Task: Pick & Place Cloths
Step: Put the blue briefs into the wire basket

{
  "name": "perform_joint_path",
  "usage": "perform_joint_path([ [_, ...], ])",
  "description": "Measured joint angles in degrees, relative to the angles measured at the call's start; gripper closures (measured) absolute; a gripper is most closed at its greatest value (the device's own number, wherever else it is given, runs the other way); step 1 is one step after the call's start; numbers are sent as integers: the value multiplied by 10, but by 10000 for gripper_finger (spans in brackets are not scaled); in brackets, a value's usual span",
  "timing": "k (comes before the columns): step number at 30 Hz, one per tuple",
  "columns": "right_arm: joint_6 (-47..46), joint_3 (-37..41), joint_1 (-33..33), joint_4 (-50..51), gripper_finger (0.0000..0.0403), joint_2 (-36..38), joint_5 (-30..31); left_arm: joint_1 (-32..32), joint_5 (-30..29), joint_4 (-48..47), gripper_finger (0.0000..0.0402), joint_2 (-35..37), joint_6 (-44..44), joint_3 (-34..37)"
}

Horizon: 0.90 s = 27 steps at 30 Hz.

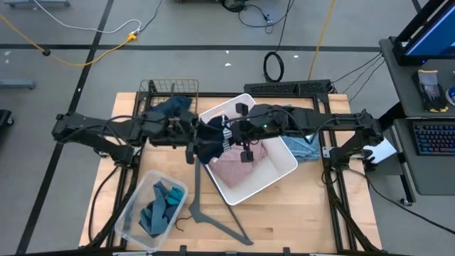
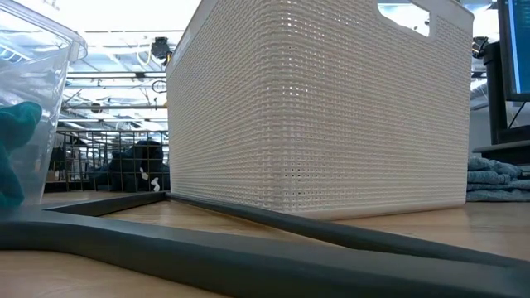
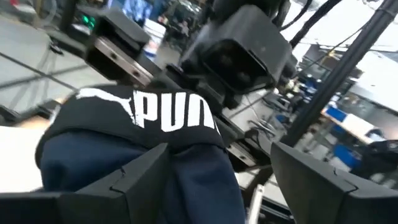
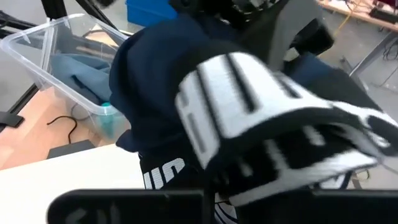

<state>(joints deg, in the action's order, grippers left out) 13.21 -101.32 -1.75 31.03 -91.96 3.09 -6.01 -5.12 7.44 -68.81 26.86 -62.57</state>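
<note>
Both arms meet over the middle of the tabletop (image 1: 284, 220), right above the left rim of the white basket (image 1: 274, 178). The left gripper (image 1: 193, 135) reaches in from the left and the right gripper (image 1: 240, 136) from the right, and between them hangs the black garment with white print (image 1: 213, 139), bunched up with navy cloth, dangling at the basket's left edge. In the left wrist view the left fingers (image 3: 140, 180) stand apart with the navy fabric lying between them, and the black garment's white lettering shows just beyond. In the right wrist view the black-and-white cloth fills most of the picture, and the state of the right fingers cannot be told.

Inside the basket lies the pink shirt (image 1: 238, 171). Just right of the basket, on the tabletop, sits the light-blue shirt (image 1: 307, 147). At the near left, a clear plastic bin (image 1: 128, 213) holds the teal cloth (image 1: 160, 206). At the far left, a wire basket (image 1: 153, 89) has a navy garment (image 1: 169, 108) draped in it. A grey hanger (image 1: 213, 220) lies on the near tabletop.
</note>
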Motion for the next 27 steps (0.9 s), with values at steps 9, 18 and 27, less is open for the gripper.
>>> perform_joint_path([
  [9,-35,0,30,10,388,1,1,-2,34,1,123,-2,18,0],
  [18,-55,0,14,9,388,1,-18,-2,-19,-59,119,-2,2,0],
  [27,-96,0,12,8,388,1,-58,-2,-42,-65,119,-2,-22,0],
])
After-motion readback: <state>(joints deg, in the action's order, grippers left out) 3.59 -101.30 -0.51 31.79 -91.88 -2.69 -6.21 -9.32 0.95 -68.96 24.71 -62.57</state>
